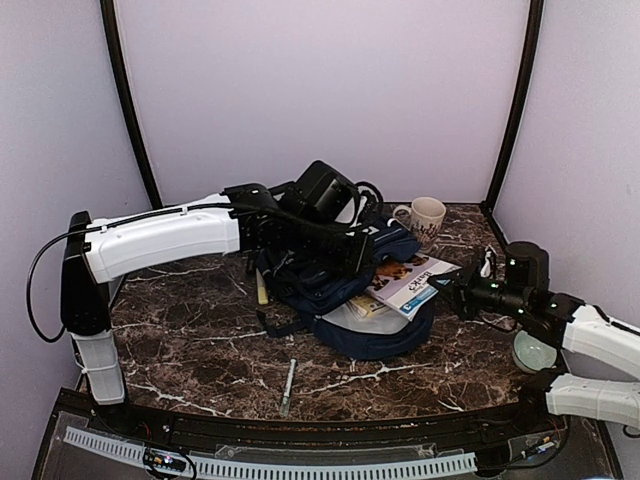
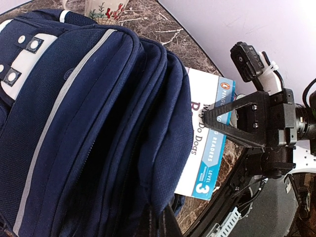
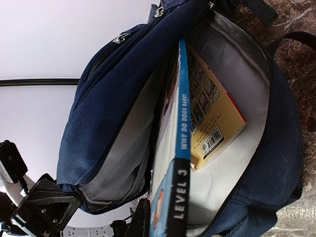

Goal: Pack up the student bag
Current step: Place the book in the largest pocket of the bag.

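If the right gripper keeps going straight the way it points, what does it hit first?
Probably the bag's open mouth: the right gripper, shut on the blue book, points into it, beside the yellow book. Depth inside is unclear.

The student bag (image 1: 385,335), navy-blue with a pale stripe and white dotted patches, lies on its back, its upper flap pinched in the left gripper's (image 1: 352,250) jaws. Its grey-lined main compartment gapes toward the right gripper's (image 1: 447,285) jaws, which clamp a book (image 1: 410,275) jutting from it.
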